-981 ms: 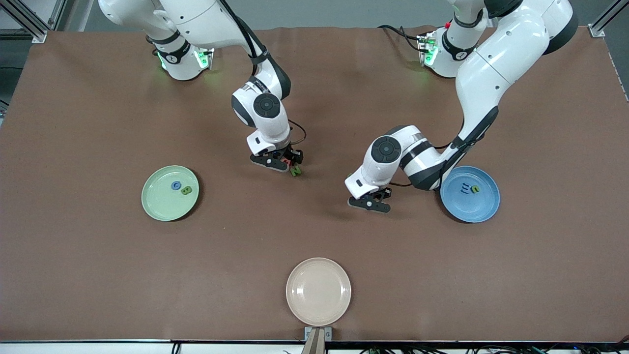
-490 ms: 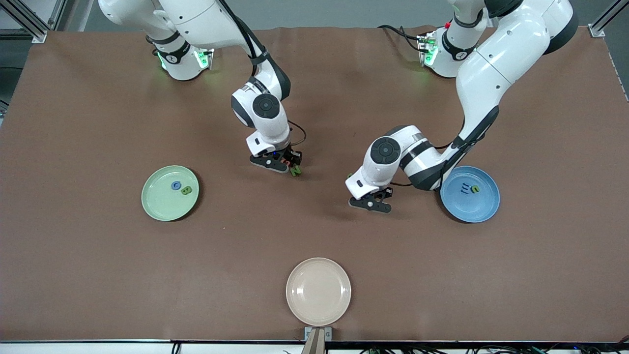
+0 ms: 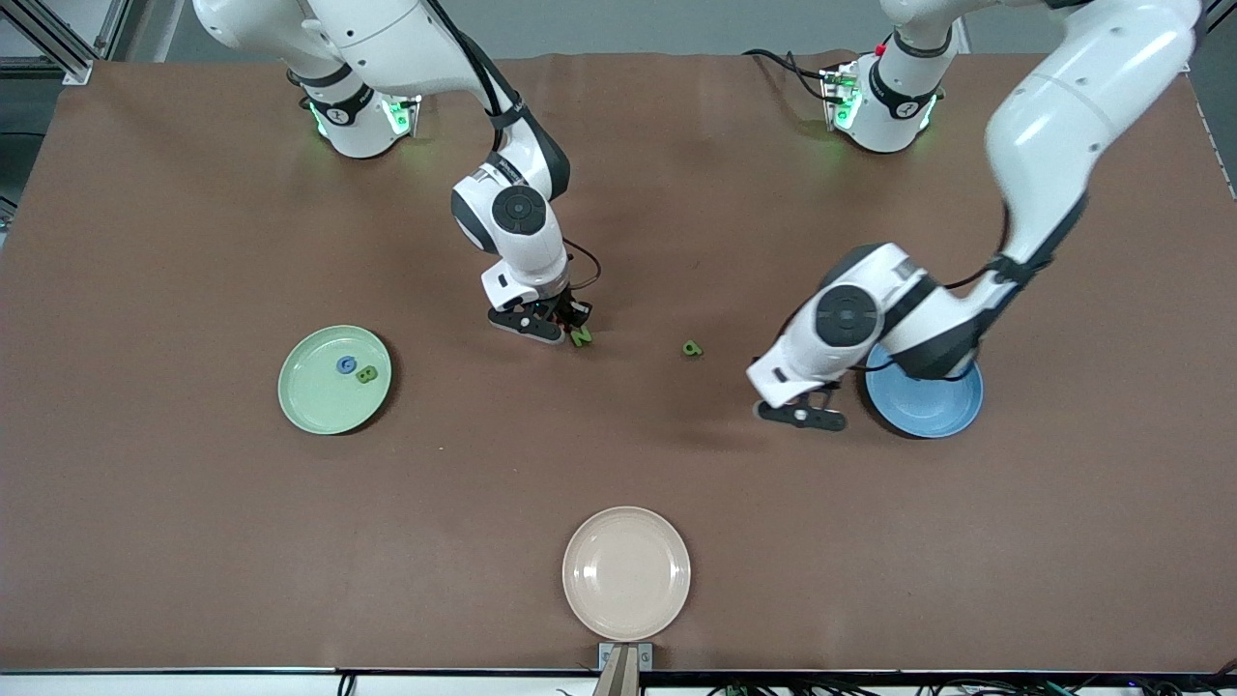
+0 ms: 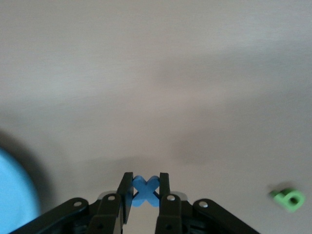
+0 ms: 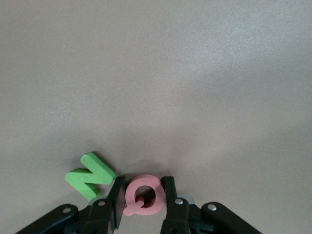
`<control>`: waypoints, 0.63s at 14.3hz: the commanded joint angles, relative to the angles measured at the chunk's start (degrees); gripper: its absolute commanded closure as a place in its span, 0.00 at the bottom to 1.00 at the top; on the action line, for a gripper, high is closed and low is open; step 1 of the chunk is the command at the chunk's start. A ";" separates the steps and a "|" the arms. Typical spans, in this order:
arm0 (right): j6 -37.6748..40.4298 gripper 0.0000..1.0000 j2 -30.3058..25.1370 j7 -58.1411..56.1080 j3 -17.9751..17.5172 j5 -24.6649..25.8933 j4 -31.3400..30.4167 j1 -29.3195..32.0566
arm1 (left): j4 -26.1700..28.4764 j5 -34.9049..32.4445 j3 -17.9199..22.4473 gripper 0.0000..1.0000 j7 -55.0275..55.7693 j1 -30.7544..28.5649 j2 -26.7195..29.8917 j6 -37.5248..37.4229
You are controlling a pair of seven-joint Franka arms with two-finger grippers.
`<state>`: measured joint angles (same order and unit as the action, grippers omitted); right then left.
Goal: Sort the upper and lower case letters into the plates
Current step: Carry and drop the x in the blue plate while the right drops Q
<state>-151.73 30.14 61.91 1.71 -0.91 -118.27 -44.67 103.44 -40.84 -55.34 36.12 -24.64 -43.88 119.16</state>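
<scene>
My left gripper (image 3: 805,408) is shut on the blue x (image 4: 145,191) and holds it above the table, beside the blue plate (image 3: 933,411). The left arm hides the inside of that plate. The green p (image 3: 692,348) lies on the table between the two grippers and also shows in the left wrist view (image 4: 288,199). My right gripper (image 3: 558,320) is down at the table with its fingers closed on the pink Q (image 5: 143,196). The green N (image 3: 581,335) lies right beside it. The pale green plate (image 3: 314,401) holds the blue G (image 3: 344,364) and green B (image 3: 365,374).
A cream-beige plate (image 3: 626,572) sits near the table's front edge, nearest the front camera. The brown table stretches between the plates. The arms' bases stand at the table's back edge.
The left arm has swung toward the blue plate with the blue x, uncovering the green p and covering the plate's letters. The right gripper has barely moved.
</scene>
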 commanded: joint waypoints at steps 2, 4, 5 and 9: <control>3.26 1.00 -1.30 -1.43 -0.30 0.73 -0.12 2.83 | 7.82 -6.16 -6.09 0.92 -3.68 -12.86 1.79 -0.25; 9.05 1.00 -4.64 -7.30 -0.39 0.73 -0.21 6.25 | 9.93 -10.47 -6.54 0.92 -5.61 -17.18 1.70 -0.07; 11.61 1.00 -6.13 -9.94 -0.39 0.73 -0.21 7.92 | 10.73 -12.14 -6.54 0.92 -6.58 -18.68 1.70 0.36; 14.97 1.00 -11.67 -29.77 -0.39 0.64 -3.88 19.41 | 11.52 -16.63 -6.28 0.92 -11.15 -23.52 0.91 3.09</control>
<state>-136.90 22.85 41.14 2.38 -0.82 -117.58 -31.43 113.78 -55.33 -60.76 26.50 -46.15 -43.35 120.52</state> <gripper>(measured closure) 0.634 0.744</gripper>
